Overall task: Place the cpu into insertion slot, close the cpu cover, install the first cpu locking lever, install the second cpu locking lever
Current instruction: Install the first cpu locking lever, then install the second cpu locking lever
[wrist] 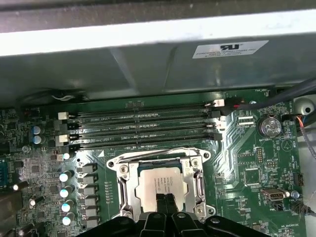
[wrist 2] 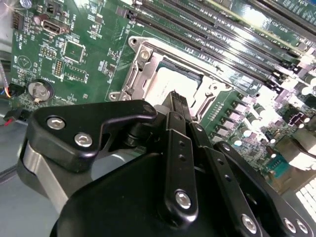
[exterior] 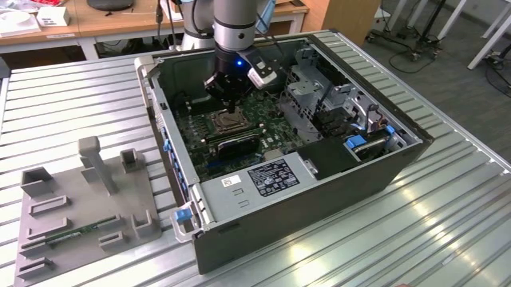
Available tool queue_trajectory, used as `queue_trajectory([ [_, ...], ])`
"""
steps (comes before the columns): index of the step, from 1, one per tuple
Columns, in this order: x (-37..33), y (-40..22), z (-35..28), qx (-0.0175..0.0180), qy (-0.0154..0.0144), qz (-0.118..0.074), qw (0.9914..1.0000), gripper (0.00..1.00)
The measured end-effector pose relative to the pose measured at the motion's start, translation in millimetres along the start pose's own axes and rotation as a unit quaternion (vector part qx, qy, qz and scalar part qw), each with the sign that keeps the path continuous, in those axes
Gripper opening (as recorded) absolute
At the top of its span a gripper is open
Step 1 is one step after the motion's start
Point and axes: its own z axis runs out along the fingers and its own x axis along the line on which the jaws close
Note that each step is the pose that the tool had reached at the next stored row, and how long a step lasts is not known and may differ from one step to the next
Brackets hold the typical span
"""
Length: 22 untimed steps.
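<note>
Inside, cpu [wrist: 159, 181] seated in insertion slot [wrist: 121, 190], cpu cover [wrist: 200, 183] down, claw [wrist: 165, 201] pinched closed, empty, touching cpu.

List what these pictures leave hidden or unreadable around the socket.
- Near edge of the cpu and cpu cover: in the first wrist view, hidden by the claw.
- Locking levers: in the second wrist view, the claw blocks that side of the insertion slot; latched or not, cannot tell.
- Socket detail in the exterior view: too small, partly behind the claw.
</note>
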Motion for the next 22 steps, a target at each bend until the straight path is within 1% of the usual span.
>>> queue_trajectory([
  [3,0.0,0.0,-0.3,0.0002,0.0001,0.0,1.0,0.11],
  [5,0.0,0.0,-2.4,0.0001,0.0001,0.0,1.0,0.11],
  [9,-0.9,0.1,-2.6,0.0002,0.0001,0.0,1.0,0.11],
  [14,-4.3,0.4,-2.4,0.0001,0.0001,0.0,1.0,0.11],
  [22,-4.7,0.5,-3.5,0.0002,0.0001,0.0,1.0,0.11],
])
